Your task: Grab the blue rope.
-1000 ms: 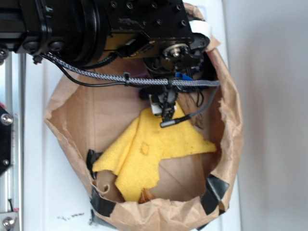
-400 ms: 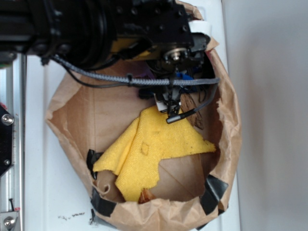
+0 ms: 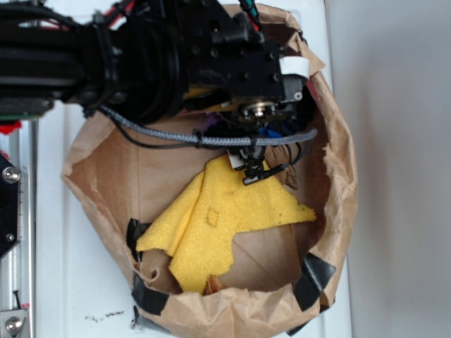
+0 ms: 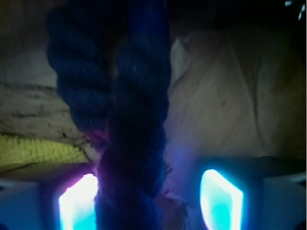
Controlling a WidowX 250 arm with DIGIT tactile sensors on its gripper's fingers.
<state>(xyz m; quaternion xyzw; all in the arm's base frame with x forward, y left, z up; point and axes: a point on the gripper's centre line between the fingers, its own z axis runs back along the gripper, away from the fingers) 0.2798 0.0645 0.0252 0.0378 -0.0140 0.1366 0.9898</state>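
From the exterior view, the black robot arm (image 3: 141, 63) reaches into a brown paper bag (image 3: 338, 183) above a yellow cloth (image 3: 225, 218), its gripper hidden beneath the wrist; from the wrist view, the blue rope (image 4: 129, 124), doubled and twisted, runs between the gripper (image 4: 151, 199)'s spread fingers (image 4: 220, 196), touching the left one, unclamped.
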